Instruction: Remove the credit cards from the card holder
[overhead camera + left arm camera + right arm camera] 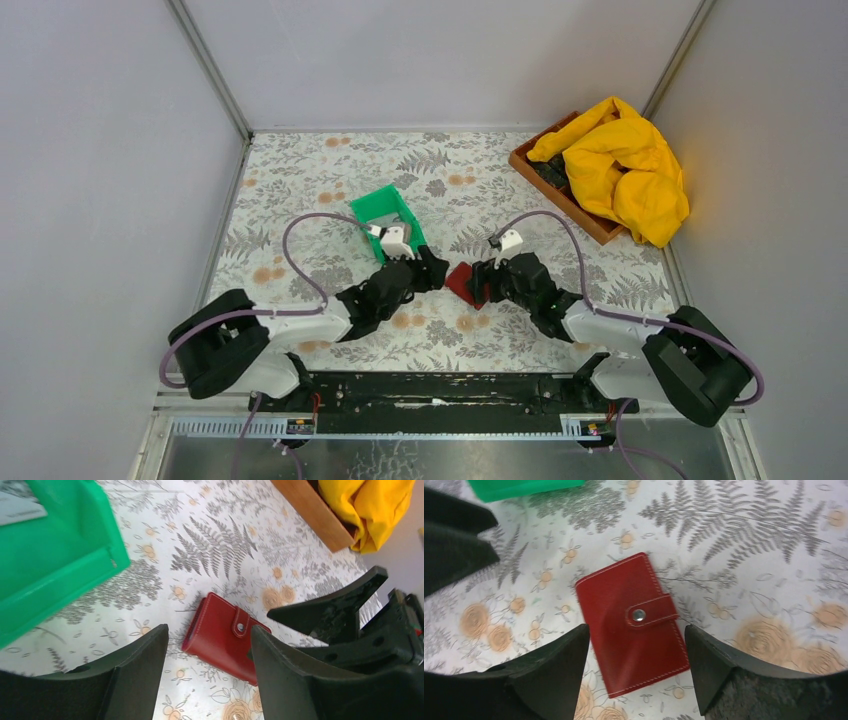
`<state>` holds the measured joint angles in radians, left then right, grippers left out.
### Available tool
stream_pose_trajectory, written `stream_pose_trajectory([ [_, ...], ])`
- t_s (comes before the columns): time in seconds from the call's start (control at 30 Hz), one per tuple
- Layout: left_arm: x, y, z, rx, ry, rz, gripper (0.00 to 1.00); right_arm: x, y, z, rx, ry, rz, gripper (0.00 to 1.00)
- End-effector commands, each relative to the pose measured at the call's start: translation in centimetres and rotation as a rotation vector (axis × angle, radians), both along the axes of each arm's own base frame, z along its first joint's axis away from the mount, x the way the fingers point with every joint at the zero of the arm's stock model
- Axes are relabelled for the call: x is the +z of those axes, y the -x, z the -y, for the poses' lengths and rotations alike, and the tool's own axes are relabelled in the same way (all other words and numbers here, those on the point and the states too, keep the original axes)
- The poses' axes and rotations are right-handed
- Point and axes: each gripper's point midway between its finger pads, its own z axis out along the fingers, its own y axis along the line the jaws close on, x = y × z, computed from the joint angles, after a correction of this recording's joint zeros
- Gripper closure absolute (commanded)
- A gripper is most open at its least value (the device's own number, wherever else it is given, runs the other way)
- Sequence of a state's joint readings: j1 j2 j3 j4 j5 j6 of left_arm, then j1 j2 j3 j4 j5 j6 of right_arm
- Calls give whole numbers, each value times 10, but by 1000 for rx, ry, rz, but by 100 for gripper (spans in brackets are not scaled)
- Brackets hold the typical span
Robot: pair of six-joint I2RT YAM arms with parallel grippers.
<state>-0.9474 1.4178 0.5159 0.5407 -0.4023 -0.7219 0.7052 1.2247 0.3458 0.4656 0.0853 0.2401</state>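
Observation:
The card holder [631, 620], a dark red wallet, lies flat on the floral tablecloth with its snap strap fastened. Whatever is inside it is hidden. My right gripper [636, 630] hovers just above it, open, a finger on each side and touching nothing. My left gripper [209, 630] is open too, close over the wallet [220, 635] from the left. In the top view the wallet [463, 283] sits between the left gripper [435, 270] and the right gripper [482, 280]. A grey credit card [20, 507] lies in the green bin [60, 565].
The green bin [385, 207] stands just behind the left gripper. A wooden tray [560, 195] with a yellow cloth [625, 165] fills the back right corner. Grey walls close in the table on three sides.

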Motion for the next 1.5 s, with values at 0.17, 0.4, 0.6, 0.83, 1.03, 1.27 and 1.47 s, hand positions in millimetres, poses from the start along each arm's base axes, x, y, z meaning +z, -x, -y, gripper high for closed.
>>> stream_pose_trajectory([
  [0.17, 26, -15, -32, 152, 14, 116, 31, -4, 1, -34, 148, 12, -19, 25],
  [0.4, 16, -14, -20, 109, -2, 78, 31, -24, -11, -23, 56, 101, -74, 62],
  [0.6, 14, -15, -17, 98, -17, 73, 31, -20, -9, -23, 39, 81, -92, 100],
  [0.83, 15, -15, -18, 102, -19, 76, 31, 7, -7, -26, 38, 30, -59, 97],
  [1.03, 17, -15, -21, 119, -10, 78, 31, 14, -17, -19, -5, 99, -35, 54],
  [1.27, 21, -14, -41, 205, 26, 79, 35, 8, -25, -24, -50, 185, -37, 44],
  [1.47, 29, -15, -51, 240, 27, 102, 37, -4, -30, -30, -82, 224, -79, 41],
])
